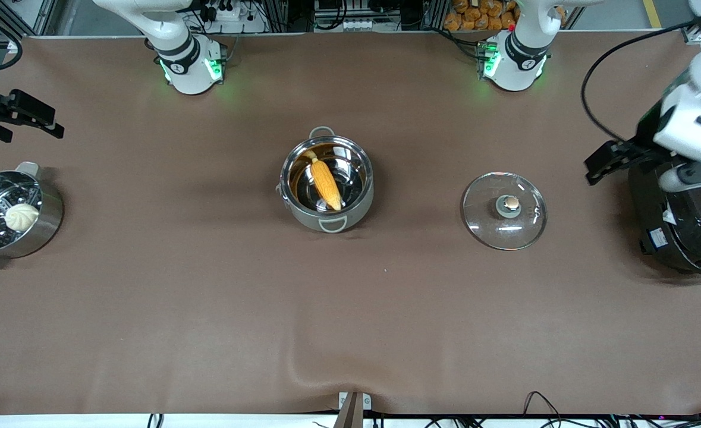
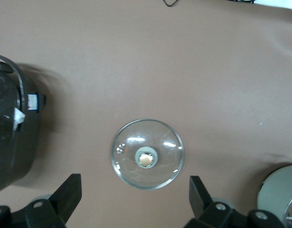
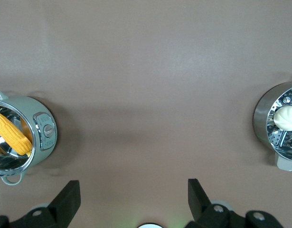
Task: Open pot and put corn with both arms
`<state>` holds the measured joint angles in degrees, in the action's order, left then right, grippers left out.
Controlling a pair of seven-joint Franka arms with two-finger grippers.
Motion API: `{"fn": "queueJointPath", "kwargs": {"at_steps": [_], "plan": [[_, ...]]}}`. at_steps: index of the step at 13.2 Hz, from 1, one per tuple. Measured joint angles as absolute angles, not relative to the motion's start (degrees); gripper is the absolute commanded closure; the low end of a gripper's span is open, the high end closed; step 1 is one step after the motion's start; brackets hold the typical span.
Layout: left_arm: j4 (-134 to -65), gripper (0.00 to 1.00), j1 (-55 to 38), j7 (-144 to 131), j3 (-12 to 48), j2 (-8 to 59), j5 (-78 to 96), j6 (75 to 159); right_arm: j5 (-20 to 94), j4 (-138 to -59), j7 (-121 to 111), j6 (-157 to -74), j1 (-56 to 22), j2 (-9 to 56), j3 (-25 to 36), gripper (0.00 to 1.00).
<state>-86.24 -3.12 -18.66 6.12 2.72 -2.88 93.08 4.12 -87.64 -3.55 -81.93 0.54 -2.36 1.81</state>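
Pot (image 1: 326,181) sits mid-worktop (image 1: 207,297), uncovered, corn (image 1: 325,182) lying slanted inside it. Glass lid (image 1: 504,210) flat on the worktop, toward the left arm's end, well apart from the pot. Left gripper (image 2: 135,199) up above the rice cooker (image 1: 677,226), jaws wide, empty. Right gripper (image 3: 134,199) up near the steamer pot (image 1: 11,214) with bun (image 1: 21,216), jaws wide, empty.

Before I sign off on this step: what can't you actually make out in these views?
- Large black rice cooker: cut by the front view's edge and partly covered by the left arm; the left wrist view shows only part.
- Steel steamer pot with perforated insert: cut by the front view's edge.
- Round shiny steel pot: the yellow-orange corn cob hides part of its floor.
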Motion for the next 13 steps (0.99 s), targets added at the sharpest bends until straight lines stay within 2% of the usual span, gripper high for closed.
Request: {"fn": "queueJointPath", "kwargs": {"at_steps": [13], "plan": [[-90.91,0.00,-1.86,-11.81,5.55,-0.91,-2.88,91.94,3.00,-87.69,-3.56,-81.99,0.56,-2.40,1.91,0.00]]}}
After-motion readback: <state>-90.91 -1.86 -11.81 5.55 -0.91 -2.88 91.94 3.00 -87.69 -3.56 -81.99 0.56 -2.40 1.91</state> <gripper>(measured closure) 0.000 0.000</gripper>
